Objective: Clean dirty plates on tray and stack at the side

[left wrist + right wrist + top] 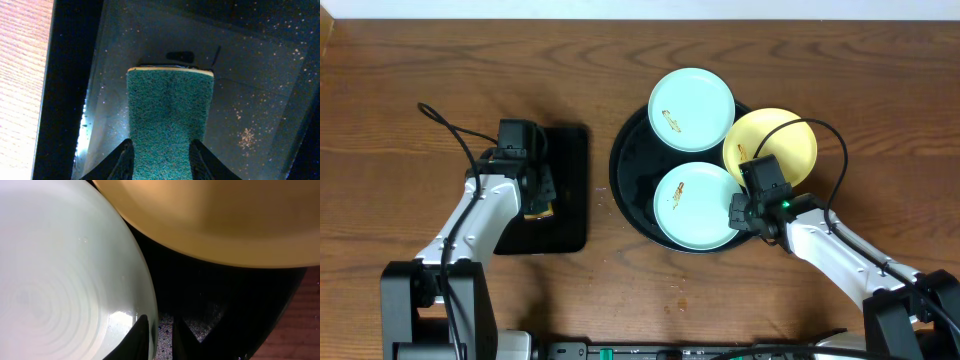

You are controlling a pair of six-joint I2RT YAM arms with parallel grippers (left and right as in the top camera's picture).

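The round black tray (625, 165) holds three plates: a far aqua plate (692, 108), a near aqua plate (690, 205) and a yellow plate (790, 140), each with a small brown smear. My right gripper (740, 212) is at the near aqua plate's right edge. In the right wrist view its fingers (161, 320) are pinched over that plate's rim (60, 280), below the yellow plate (215, 220). My left gripper (537, 205) is shut on a green sponge (169, 115), fingers (162, 145) on both its sides.
The sponge rests over a small rectangular black tray (565, 190) left of the round tray; it also fills the left wrist view (250, 75). Brown wood tabletop (420, 60) surrounds both trays. A few crumbs lie on the table near the round tray's front (680, 300).
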